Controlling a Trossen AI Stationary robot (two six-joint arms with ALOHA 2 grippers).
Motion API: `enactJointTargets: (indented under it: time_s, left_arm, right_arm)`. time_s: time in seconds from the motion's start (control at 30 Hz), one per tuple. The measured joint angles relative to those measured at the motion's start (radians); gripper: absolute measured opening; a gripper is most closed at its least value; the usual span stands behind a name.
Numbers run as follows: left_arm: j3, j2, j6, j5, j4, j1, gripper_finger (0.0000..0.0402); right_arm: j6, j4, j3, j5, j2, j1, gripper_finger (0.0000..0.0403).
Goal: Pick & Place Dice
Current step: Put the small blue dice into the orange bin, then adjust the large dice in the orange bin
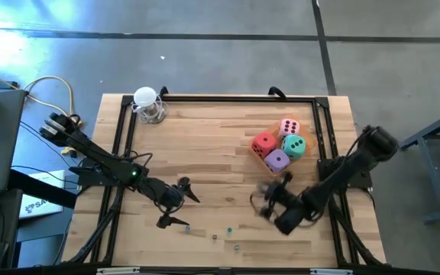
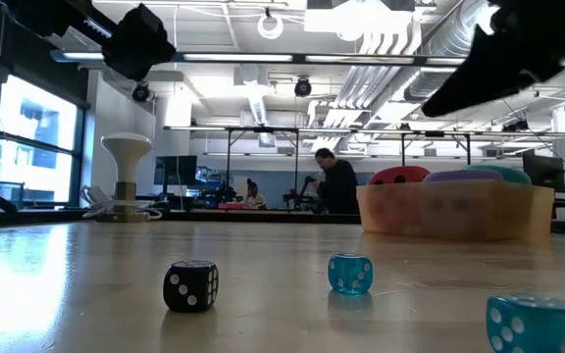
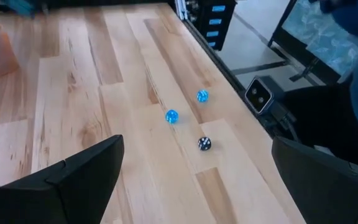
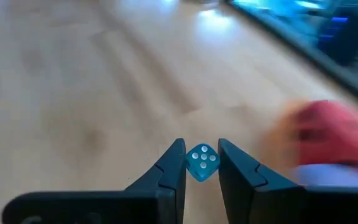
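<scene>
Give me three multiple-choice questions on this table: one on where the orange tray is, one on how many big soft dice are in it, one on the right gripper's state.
1. The orange tray stands: A) on the table's right side; B) at its left front corner; C) on the floor.
2. Big soft dice in it: A) two; B) four; C) six.
3. The right gripper is: A) open and empty; B) shut on a small blue die; C) shut on a red cube.

A: the high view shows it near the right arm.
B: red, pink, teal, purple.
B: its wrist view shows the die between the fingers.
</scene>
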Motion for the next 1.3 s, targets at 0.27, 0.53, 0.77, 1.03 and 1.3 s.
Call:
enactJointTargets:
  time_s: [0.27, 0.53, 0.77, 1.03, 1.3]
  left_arm:
    - [0.0, 0.07, -0.028, 0.006, 0.004, 0.0, 0.04]
    - [0.0, 0.098, 0.028, 0.006, 0.09, 0.003, 0.04]
    - [0.0, 0.098, 0.014, 0.007, 0.106, 0.003, 0.04]
    - [0.0, 0.098, 0.002, 0.011, 0.101, -0.005, 0.04]
    - [0.0, 0.098, -0.001, 0.01, 0.101, -0.005, 0.04]
  right_arm:
    - [0.333, -0.508, 0.001, -0.003, -0.202, -0.168, 0.0056]
    - [0.368, -0.62, 0.002, -0.13, -0.195, -0.38, 0.006]
    - [0.292, -0.6, 0.003, -0.15, -0.152, -0.527, 0.0065]
    - [0.291, -0.557, 0.003, -0.206, -0.136, -0.569, 0.0114]
    - [0.289, -0.553, 0.003, -0.26, -0.136, -0.575, 0.0184]
